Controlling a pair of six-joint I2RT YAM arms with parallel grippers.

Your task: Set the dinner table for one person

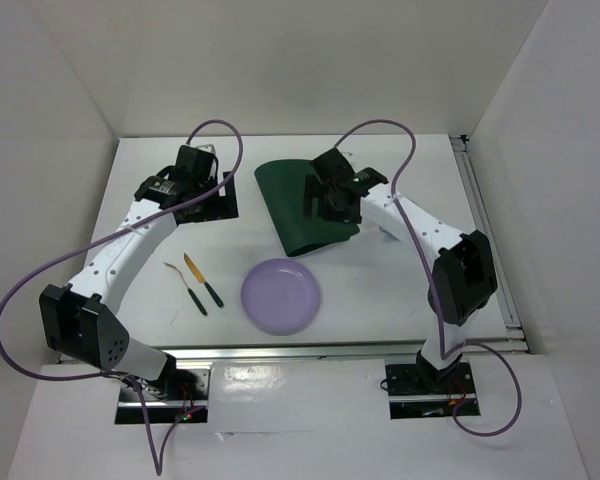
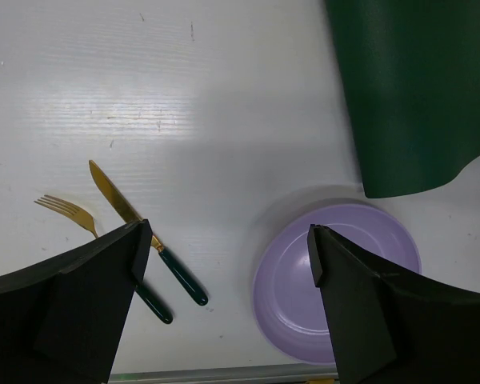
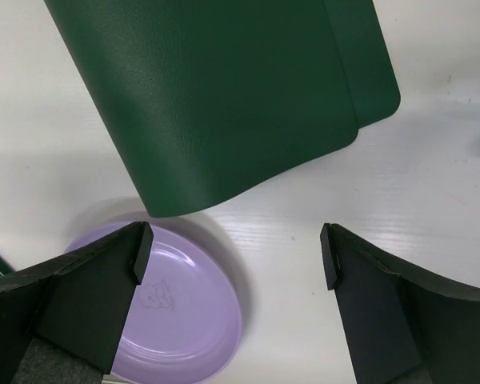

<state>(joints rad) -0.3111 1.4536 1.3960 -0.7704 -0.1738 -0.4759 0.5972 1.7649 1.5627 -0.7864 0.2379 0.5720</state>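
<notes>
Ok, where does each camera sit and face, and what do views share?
Top external: above, behind the bases, facing down on the dinner table; left arm, right arm show.
Left wrist: on its arm, facing down at fork, knife, plate; own fingers show.
Right wrist: facing down at placemat, plate; own fingers show.
Shared: the plate, in all three.

readable text: none in any view.
plate (image 3: 194,320): faint raised mark near its middle, seen in the right wrist view. Too soft to make out as letters or a logo.
left arm (image 1: 130,235): small pale marks on the dark wrist housing, top view. Too small to read.
</notes>
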